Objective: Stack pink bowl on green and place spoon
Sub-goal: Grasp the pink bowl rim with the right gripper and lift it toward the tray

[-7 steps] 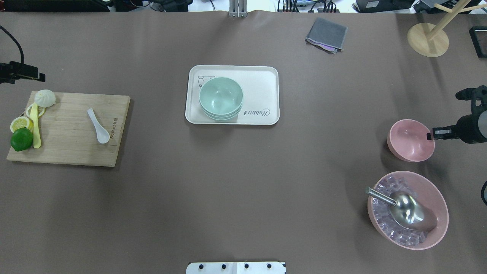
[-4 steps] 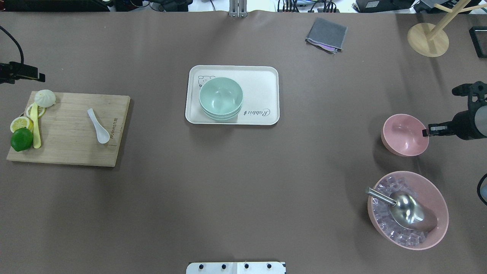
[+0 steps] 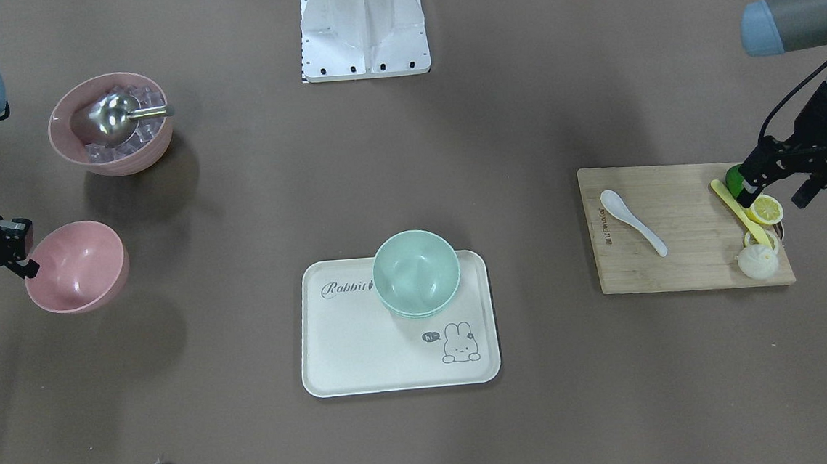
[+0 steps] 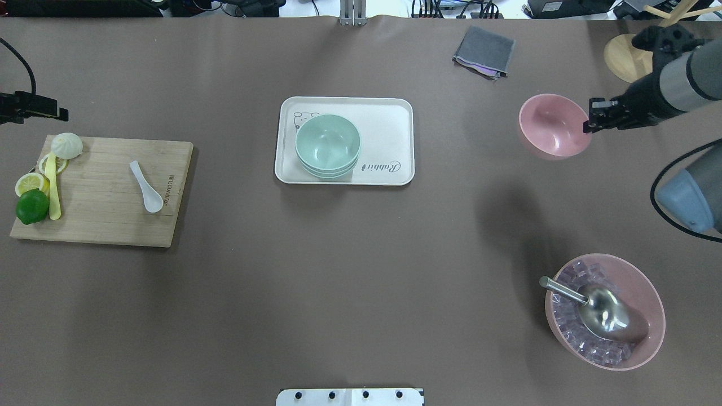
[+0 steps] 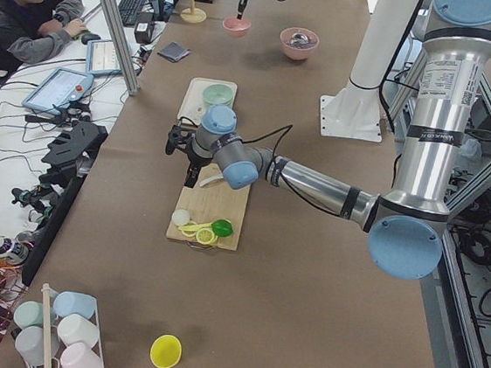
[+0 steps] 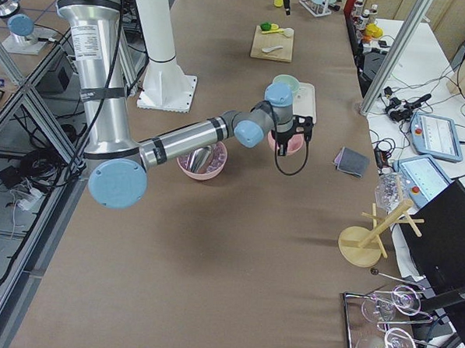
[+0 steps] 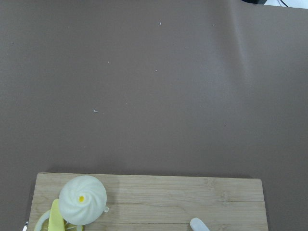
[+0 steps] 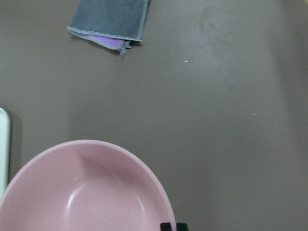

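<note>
My right gripper [image 4: 589, 121] is shut on the rim of the pink bowl [image 4: 554, 125] and holds it in the air, to the right of the tray [image 4: 389, 121]. The front-facing view shows the same grip [image 3: 26, 263] on that bowl [image 3: 77, 266]. The bowl fills the bottom of the right wrist view [image 8: 82, 192]. Stacked green bowls [image 4: 328, 145] sit on the tray's left part. The white spoon [image 4: 145, 186] lies on the wooden cutting board [image 4: 107, 225]. My left gripper [image 3: 771, 191] is open and empty above the board's outer end.
A large pink bowl of ice cubes with a metal scoop [image 4: 603, 310] stands at the near right. A grey cloth [image 4: 485, 51] and a wooden stand [image 4: 634, 56] are at the far right. A lime [image 4: 31, 206], lemon slices and a bun [image 4: 66, 145] lie on the board.
My right gripper has lifted the pink bowl and carried it away from the ice bowl, farther across the table and toward the tray. The left arm has hardly moved.
</note>
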You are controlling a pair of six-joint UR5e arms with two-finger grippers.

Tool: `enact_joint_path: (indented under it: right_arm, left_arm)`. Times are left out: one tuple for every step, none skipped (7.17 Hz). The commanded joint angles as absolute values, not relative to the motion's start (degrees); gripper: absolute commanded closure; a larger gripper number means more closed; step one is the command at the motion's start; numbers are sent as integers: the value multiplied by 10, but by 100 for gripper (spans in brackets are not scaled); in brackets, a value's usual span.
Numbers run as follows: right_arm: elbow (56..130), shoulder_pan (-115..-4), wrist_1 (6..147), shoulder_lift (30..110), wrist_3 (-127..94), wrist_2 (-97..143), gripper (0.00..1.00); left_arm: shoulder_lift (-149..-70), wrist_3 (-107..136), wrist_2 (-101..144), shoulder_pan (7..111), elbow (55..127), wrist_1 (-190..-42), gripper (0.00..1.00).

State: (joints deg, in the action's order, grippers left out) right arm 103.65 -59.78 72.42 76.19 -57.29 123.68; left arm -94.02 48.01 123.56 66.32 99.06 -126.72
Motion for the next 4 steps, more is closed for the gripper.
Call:
enact_joint_path:
  right_arm:
    - [1043,-529,839,632,-686,1180,100]
    - [1035,-500,873,584,-725,1160,100]
    - [1008,-473,901,528,-760,1135,100]
    - [964,-438,907,472,-800,1094,100]
  left_arm:
    - [-940,483,1235,659,986,-1275,0]
    - [-940,483,1235,659,986,-1275,0]
    - [-940,483,1236,658,985,-1276,0]
    - [-940,483,1236,658,985,-1276,0]
